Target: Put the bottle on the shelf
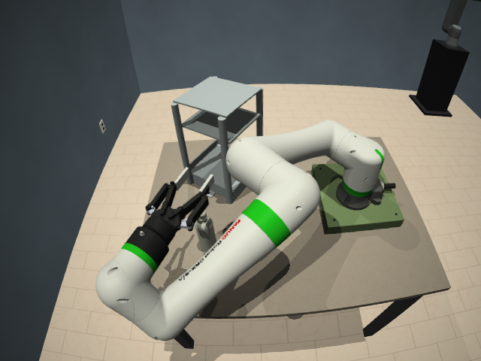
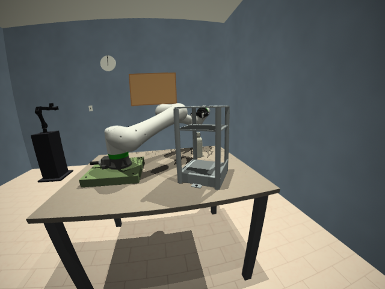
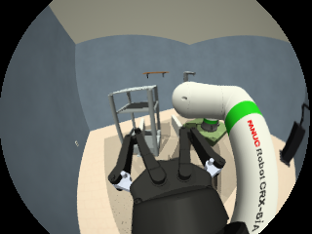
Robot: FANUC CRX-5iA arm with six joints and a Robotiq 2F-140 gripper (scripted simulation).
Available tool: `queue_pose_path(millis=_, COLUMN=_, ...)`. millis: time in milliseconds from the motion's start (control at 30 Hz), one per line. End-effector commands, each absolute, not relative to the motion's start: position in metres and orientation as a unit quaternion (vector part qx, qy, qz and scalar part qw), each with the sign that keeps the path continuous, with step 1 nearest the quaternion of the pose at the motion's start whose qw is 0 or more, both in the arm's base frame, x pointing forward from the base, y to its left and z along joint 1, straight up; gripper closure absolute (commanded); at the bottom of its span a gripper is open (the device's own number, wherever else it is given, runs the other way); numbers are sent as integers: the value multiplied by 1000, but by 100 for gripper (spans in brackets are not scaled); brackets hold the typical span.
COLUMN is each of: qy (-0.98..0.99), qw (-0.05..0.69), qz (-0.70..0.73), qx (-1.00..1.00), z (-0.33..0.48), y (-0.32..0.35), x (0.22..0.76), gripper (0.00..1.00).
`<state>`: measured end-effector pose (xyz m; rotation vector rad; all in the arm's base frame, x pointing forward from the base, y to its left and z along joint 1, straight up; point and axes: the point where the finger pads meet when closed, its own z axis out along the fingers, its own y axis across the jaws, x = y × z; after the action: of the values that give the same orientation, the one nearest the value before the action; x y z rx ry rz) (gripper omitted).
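The grey bottle stands upright on the table, in front of the shelving unit and close against my forearm; it also shows through the shelf posts in the exterior view. The grey shelving unit stands at the table's far left, and its lower compartment is empty. My gripper hangs in the air above and to the left of the bottle, fingers pointing at the shelf. The fingers stand apart with nothing between them. In the wrist view the gripper points at the shelving unit, and the bottle is not in that view.
My arm is folded low over the table, with the wrist past the table's front edge and the forearm beside the bottle. The green base plate is at the right. A black pedestal stands on the floor far off.
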<state>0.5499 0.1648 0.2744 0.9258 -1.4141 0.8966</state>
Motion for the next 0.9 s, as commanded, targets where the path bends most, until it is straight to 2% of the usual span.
queue_pose_path(millis=0, qy=-592, qw=589, qz=389, qx=390, z=275, y=164, x=550, gripper=54)
queue_pose_path(millis=867, qy=-592, qw=589, qz=389, qx=389, z=266, y=164, x=550, gripper=54)
